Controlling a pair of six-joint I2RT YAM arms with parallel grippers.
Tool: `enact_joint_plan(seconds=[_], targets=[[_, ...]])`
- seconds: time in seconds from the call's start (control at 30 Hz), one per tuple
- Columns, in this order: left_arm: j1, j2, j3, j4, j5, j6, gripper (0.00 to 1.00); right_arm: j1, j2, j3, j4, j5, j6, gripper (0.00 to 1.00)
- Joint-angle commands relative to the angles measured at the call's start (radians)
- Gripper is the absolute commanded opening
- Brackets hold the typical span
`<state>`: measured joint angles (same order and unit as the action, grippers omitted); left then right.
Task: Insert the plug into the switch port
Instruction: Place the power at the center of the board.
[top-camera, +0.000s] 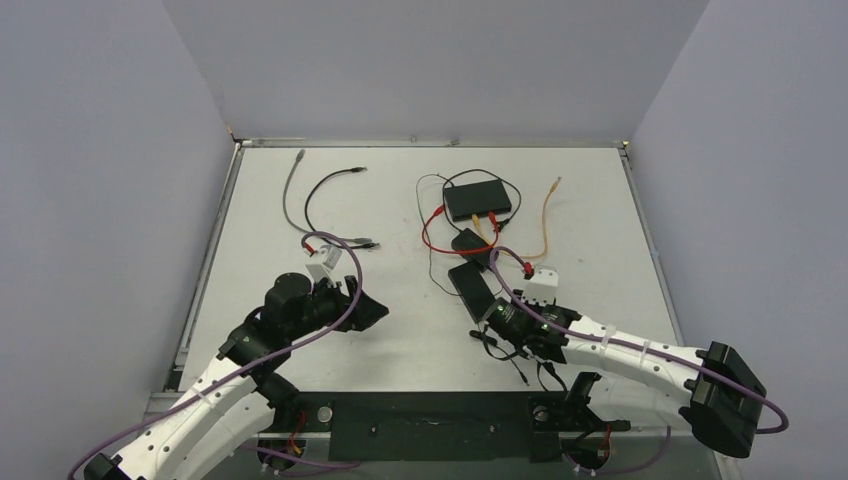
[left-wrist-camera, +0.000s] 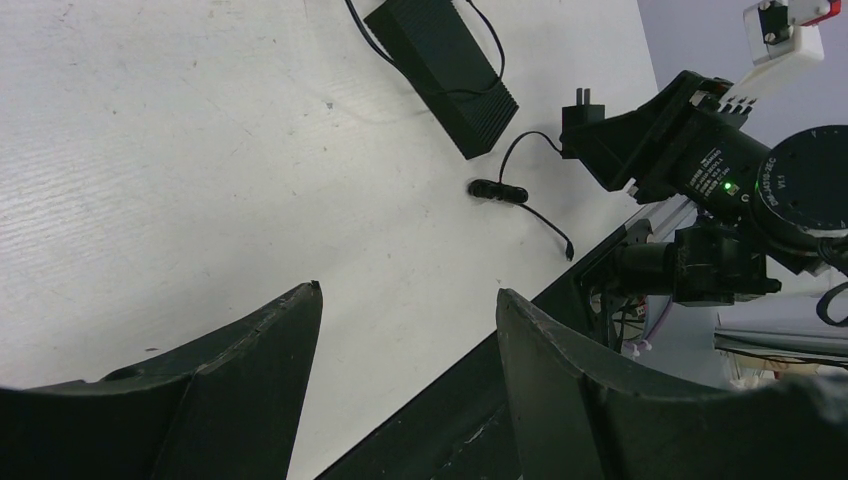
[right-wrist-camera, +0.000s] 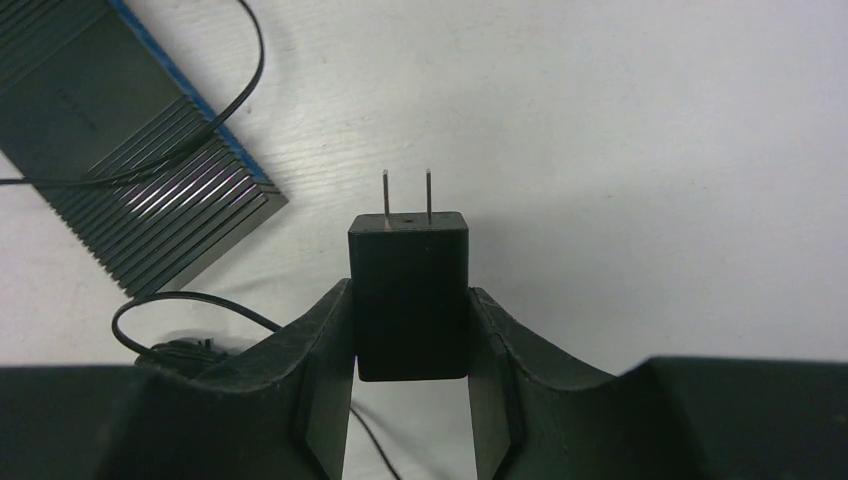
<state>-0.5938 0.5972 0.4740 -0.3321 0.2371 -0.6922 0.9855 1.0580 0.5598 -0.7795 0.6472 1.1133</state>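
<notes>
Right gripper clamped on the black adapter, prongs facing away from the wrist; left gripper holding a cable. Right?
One error: the left gripper holds nothing. The left wrist view shows its jaws open, with only the table showing between them. The right gripper is clamped on the black adapter, prongs facing away from the wrist.

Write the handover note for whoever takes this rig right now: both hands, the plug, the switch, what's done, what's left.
Left hand: open, empty, over the table.
Right hand: shut on the black two-prong adapter, prongs pointing away from the wrist.
The adapter's thin cord appears to run to a small plug end, lying loose near the front edge.
The switch, probably the far-centre black box with yellow and red cables.
A ribbed black box lies beside the right hand.
Done: adapter grasped.
Left: insert the plug into the switch port.
</notes>
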Motion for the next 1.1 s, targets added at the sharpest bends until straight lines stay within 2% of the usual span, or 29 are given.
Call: enact_joint_plan(seconds=[0.0,0.1,0.53,0.63,0.7,0.87,1.07], targets=[[0.005,-0.001,0.025,0.065,0.019,0.011,0.62,-0.065,0.011,-0.009,0.014,0.012,0.005,0.04],[0.005,0.002,0.025,0.069,0.028,0.010,0.62,-0.104,0.016,-0.017,0.030,0.006,-0.006,0.15],[0.005,0.000,0.021,0.067,0.047,0.014,0.62,-0.147,0.066,-0.023,0.070,-0.037,-0.030,0.42],[0.006,0.000,0.021,0.066,0.052,0.014,0.62,-0.153,0.062,-0.018,0.071,-0.040,-0.036,0.55],[0.005,0.000,0.024,0.063,0.055,0.014,0.62,-0.155,0.056,-0.006,0.069,-0.043,-0.048,0.59],[0.005,-0.004,0.032,0.050,0.059,0.017,0.62,-0.156,0.015,0.036,0.054,-0.049,-0.100,0.61],[0.005,-0.009,0.047,0.023,0.062,0.026,0.62,-0.152,-0.100,0.078,0.040,-0.120,-0.243,0.60]])
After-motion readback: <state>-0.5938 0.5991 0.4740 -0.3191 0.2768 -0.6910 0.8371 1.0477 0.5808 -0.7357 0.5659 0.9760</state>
